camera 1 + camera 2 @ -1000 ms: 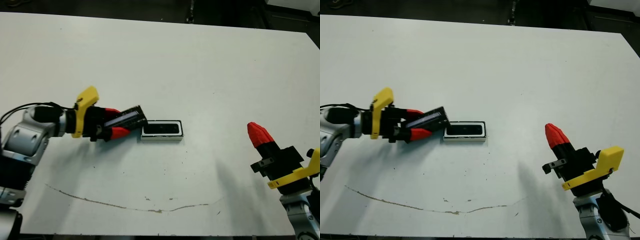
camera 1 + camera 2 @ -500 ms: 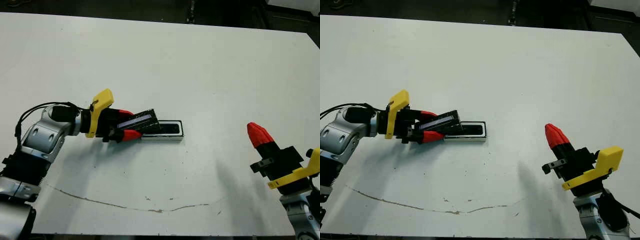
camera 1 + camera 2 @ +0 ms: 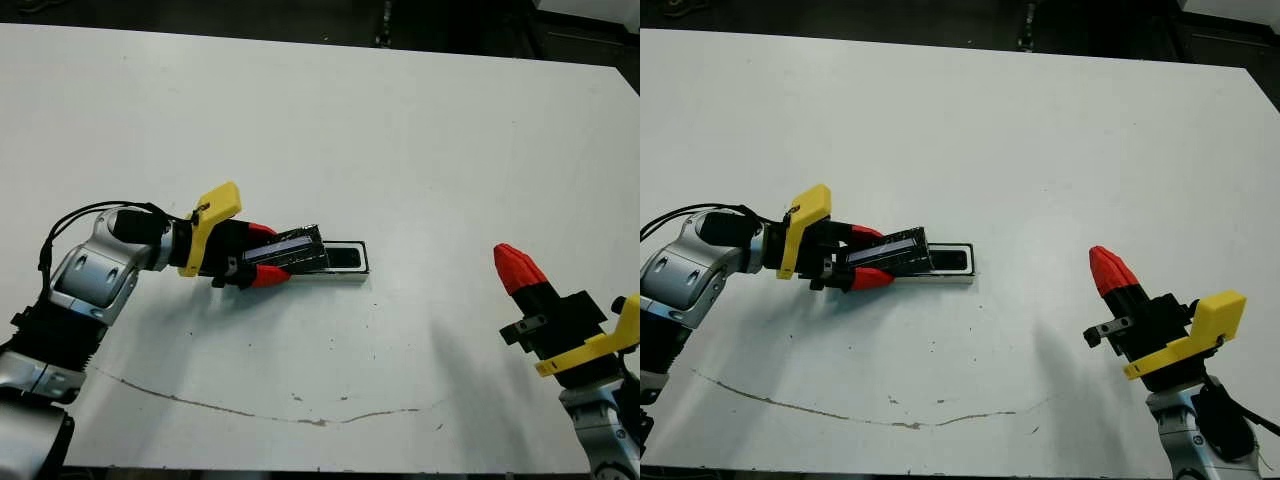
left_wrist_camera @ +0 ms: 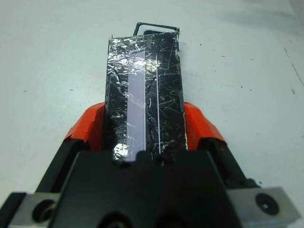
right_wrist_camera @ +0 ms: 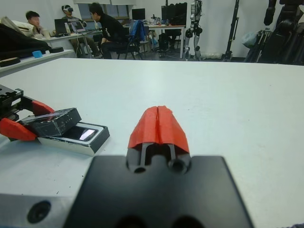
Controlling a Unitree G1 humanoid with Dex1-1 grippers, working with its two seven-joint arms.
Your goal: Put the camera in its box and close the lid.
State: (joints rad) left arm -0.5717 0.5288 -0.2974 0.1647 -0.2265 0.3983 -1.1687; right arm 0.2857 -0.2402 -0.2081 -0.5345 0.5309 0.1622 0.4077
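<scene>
Left gripper (image 3: 262, 264): clamped on the lid (image 3: 291, 249), one red finger along each long edge; the arm reaches in from the robot's left, low over the table (image 3: 400, 130).
Lid: speckled black top with a pale strip down its length, seen clearly in the left wrist view (image 4: 142, 95). Held tilted, its far end over the left part of the box (image 3: 345, 270); whether the two touch, I cannot tell.
Box: sits on the table just right of the left gripper, long side running left-right. Its right part is uncovered.
Camera (image 5: 85, 133): lies inside the box; the right wrist view shows its dark face with a glossy bluish patch in the uncovered part.
Right gripper (image 3: 517, 268): fingers pressed together, holding nothing, raised over the table's near right part, well apart from the box.
Table surface: white, with a thin brownish scuff line (image 3: 250, 405) curving along the near edge.
Background: in the right wrist view, seated people (image 5: 107, 28) at desks beyond the table, and stands and equipment farther along.
</scene>
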